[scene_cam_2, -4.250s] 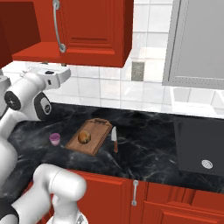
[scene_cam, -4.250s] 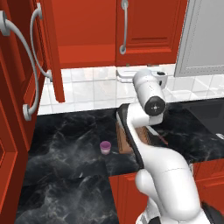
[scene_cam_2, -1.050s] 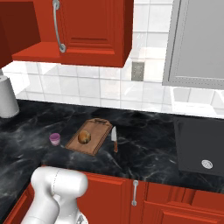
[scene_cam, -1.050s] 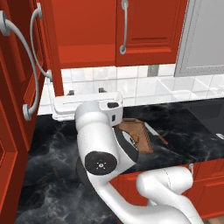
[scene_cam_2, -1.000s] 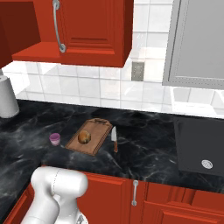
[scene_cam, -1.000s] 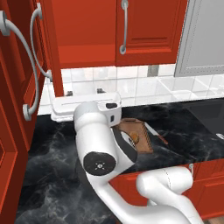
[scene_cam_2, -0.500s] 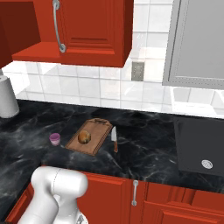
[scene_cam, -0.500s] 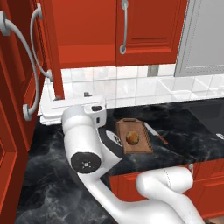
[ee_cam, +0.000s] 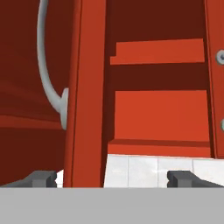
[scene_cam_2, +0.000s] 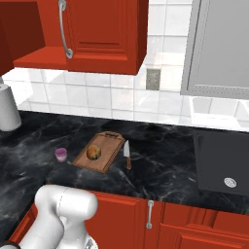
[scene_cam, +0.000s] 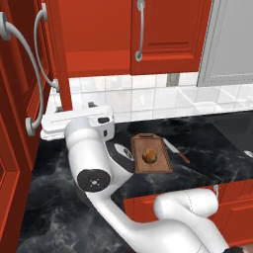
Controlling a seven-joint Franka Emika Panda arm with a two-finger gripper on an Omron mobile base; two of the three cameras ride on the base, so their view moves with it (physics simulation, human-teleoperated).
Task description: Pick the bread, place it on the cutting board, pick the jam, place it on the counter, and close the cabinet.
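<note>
Black marble counter (scene_cam_2: 160, 168), red cabinet (scene_cam_2: 104, 34)

glossy black marble-look counter (scene_cam_2: 160, 170), matt brown wooden cutting board (scene_cam_2: 108, 158), smooth red painted cabinet (scene_cam_2: 102, 34) with polished silver handles (scene_cam_2: 63, 29).

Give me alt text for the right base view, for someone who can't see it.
A bread roll sits on a wooden cutting board on a black marble counter, with a purple jam jar left of the board and a knife right of it. A red wall cabinet hangs above.
</note>
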